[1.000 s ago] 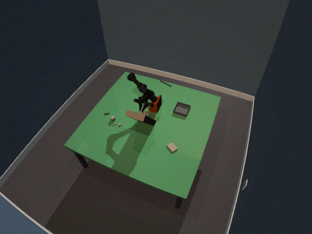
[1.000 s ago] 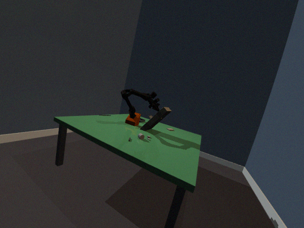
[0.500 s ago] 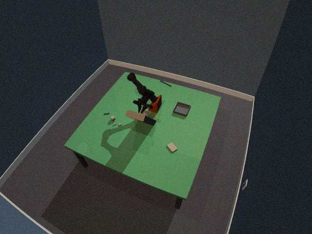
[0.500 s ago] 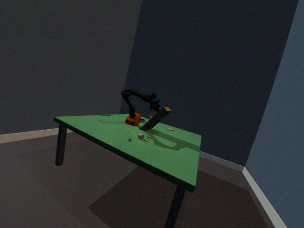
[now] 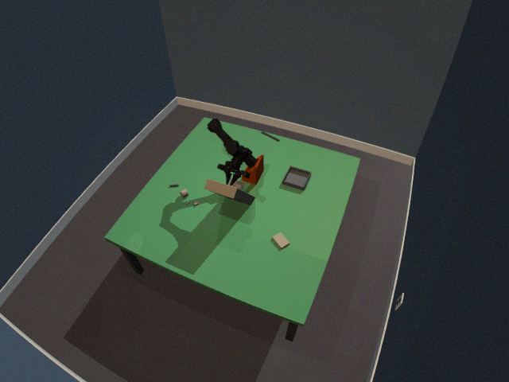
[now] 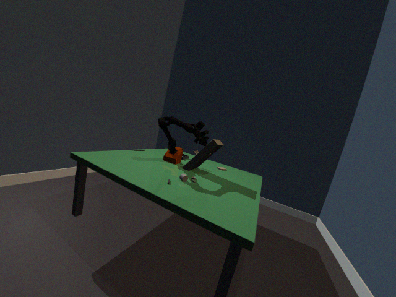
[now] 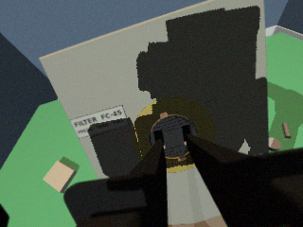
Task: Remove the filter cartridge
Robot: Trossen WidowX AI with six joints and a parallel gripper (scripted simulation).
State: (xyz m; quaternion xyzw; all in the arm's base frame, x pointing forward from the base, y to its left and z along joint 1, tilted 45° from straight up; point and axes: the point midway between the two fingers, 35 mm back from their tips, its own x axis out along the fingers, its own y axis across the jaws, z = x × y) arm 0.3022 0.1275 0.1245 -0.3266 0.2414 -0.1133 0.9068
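The tilted service panel [image 5: 221, 189] [image 6: 203, 154] [image 7: 95, 76] stands in front of the arm. The round dark cartridge [image 7: 172, 137] sits in a yellow ring on its face, with two narrow black slots. My gripper [image 5: 230, 183] [image 6: 205, 143] [image 7: 173, 141] is partly open, with nothing held between its fingers. In the wrist view its two fingertips are at the cartridge face, one over the lower part of each slot. Whether they are inside the slots or just in front of them I cannot tell. The grey tray [image 5: 293, 187] lies on the table to the right of the robot base in the top view.
A pale block [image 5: 281, 240] [image 6: 221, 168] [image 7: 60, 175] lies on the table. A small cylinder [image 5: 184, 192] [image 6: 183, 177] and several little pieces lie on the panel's other side. A dark bar [image 5: 270, 136] [image 6: 137, 150] lies near the table's back edge. The orange base [image 5: 253, 171] [image 6: 173, 156] is near the panel.
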